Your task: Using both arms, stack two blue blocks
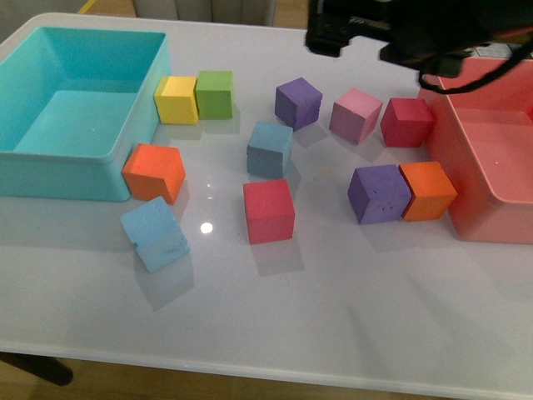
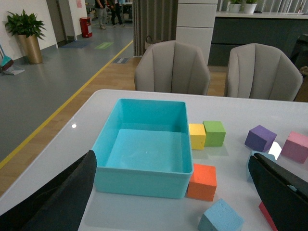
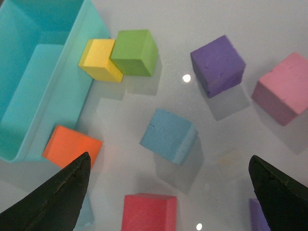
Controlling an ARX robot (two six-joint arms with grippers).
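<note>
Two pale blue blocks lie apart on the white table. One blue block sits near the middle, the other lies tilted at the front left. My right arm hangs over the far right side of the table. In the right wrist view, my right gripper is open above the middle blue block, and nothing is between its fingers. My left gripper is open and empty, held above the table. It looks over the front blue block. The left arm is outside the front view.
A large turquoise bin stands at the left, a salmon-pink bin at the right. Around the blue blocks lie an orange cube, a red cube, yellow, green, purple and pink cubes.
</note>
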